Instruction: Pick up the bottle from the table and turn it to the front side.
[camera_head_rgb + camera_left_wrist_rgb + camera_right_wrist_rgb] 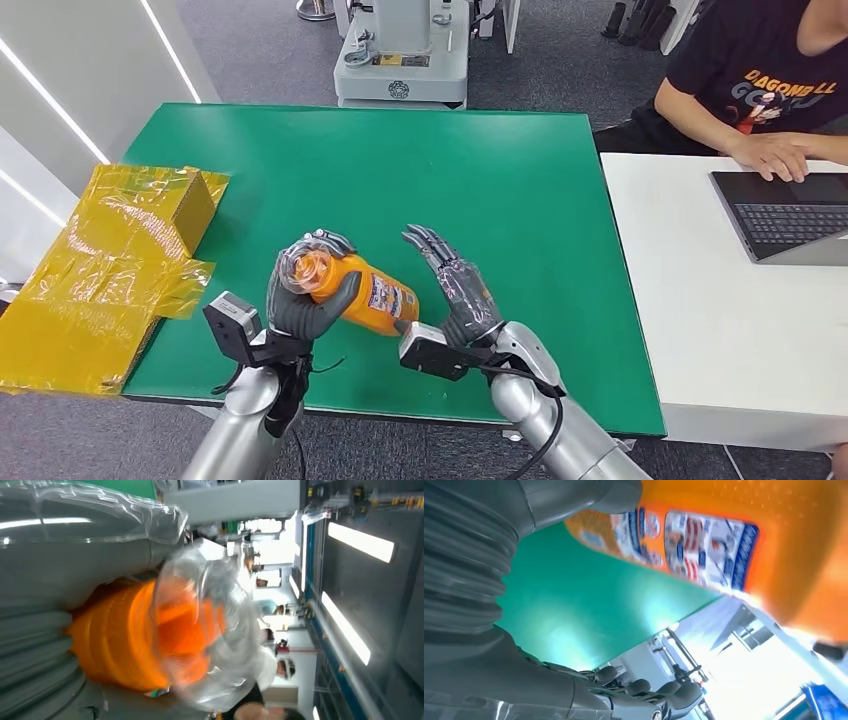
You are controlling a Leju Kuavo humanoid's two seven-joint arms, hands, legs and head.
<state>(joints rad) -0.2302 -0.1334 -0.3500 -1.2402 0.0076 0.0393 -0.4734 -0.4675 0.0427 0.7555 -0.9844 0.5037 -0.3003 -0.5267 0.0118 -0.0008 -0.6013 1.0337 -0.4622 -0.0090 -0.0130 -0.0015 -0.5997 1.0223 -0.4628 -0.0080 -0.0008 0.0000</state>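
An orange bottle (370,293) with a blue and white label lies tilted above the green table (400,170), its plastic-wrapped cap end toward me. My left hand (305,295) grips its cap end, fingers wrapped around it. The left wrist view shows the orange cap (150,640) under clear wrap, close up. My right hand (458,290) stands just right of the bottle's base with its fingers stretched out and apart, the thumb at the bottle's lower end. The bottle's label (704,550) passes close over the right hand's thumb (579,500) in the right wrist view.
A box covered in yellow tape lies at the table's left edge. A white table (700,330) on the right carries a laptop (785,215), with a person (760,90) seated there. A grey machine (400,50) stands behind the green table.
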